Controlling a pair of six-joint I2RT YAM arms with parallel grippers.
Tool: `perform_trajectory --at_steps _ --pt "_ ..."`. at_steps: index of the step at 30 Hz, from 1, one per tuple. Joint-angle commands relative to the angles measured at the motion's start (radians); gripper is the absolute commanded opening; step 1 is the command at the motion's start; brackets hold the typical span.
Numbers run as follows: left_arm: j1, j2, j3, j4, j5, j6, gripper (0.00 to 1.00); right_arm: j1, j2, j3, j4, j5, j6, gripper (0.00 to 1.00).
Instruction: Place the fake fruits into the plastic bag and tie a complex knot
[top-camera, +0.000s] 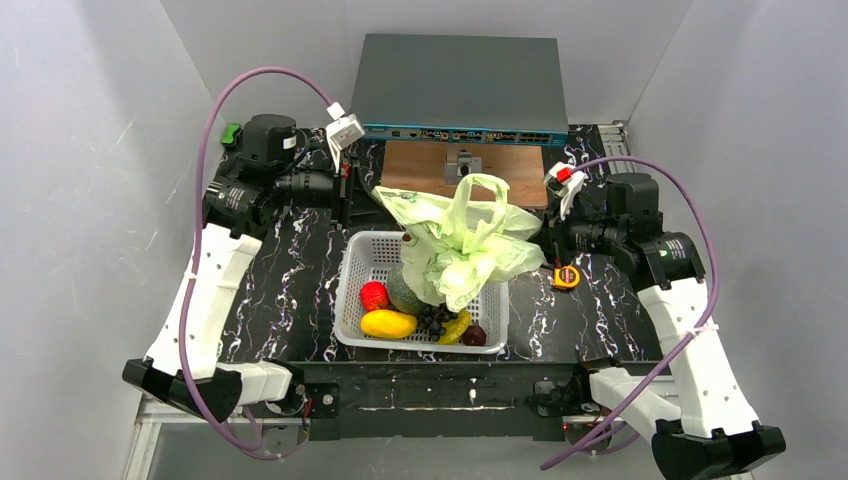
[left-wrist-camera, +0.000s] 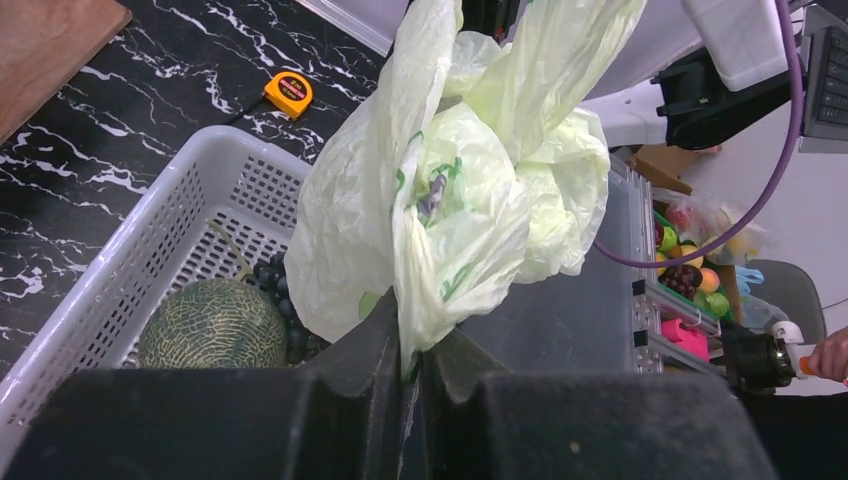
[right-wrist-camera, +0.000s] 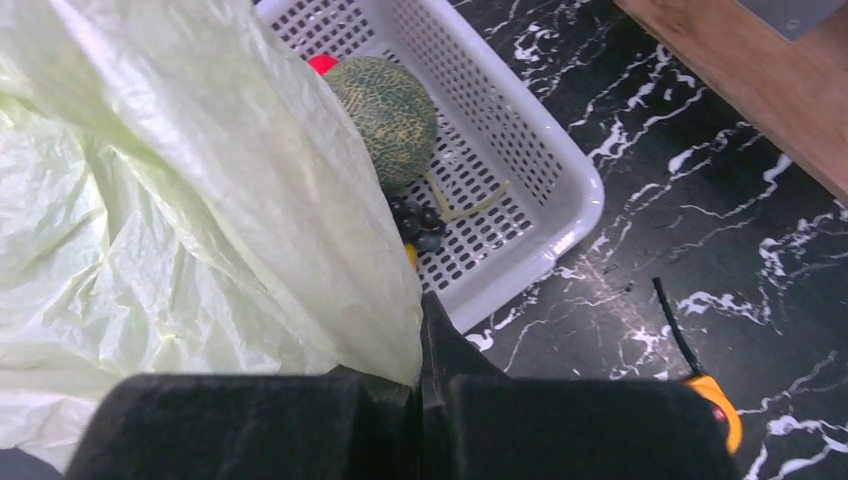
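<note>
Both clamped on crumpled translucent pale-green plastic bag (top-camera: 470, 245): left end effector (left-wrist-camera: 408, 375), right end effector (right-wrist-camera: 425, 375).

No legible text, brand or number appears in any of my three views. The yellow tape measure (left-wrist-camera: 287, 93) carries a round label on its face, too small for me to read. The plastic bag (top-camera: 460, 245) bears green printed motifs, which are pictures rather than letters as far as I can tell. The blue front panel (top-camera: 460, 133) of the grey box (top-camera: 455, 80) at the back shows rows of ports and pale marks that I cannot resolve into characters.
</note>
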Motion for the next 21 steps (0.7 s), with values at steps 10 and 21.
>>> perform_trajectory --at_steps 10,21 --pt "0.011 0.044 0.202 -0.223 -0.057 0.248 0.88 -0.014 0.035 0.063 0.075 -0.278 0.081 0.01" --pt "-0.198 0.030 0.134 -0.071 -0.380 0.293 0.98 0.121 0.078 0.108 0.114 -0.270 0.155 0.01"
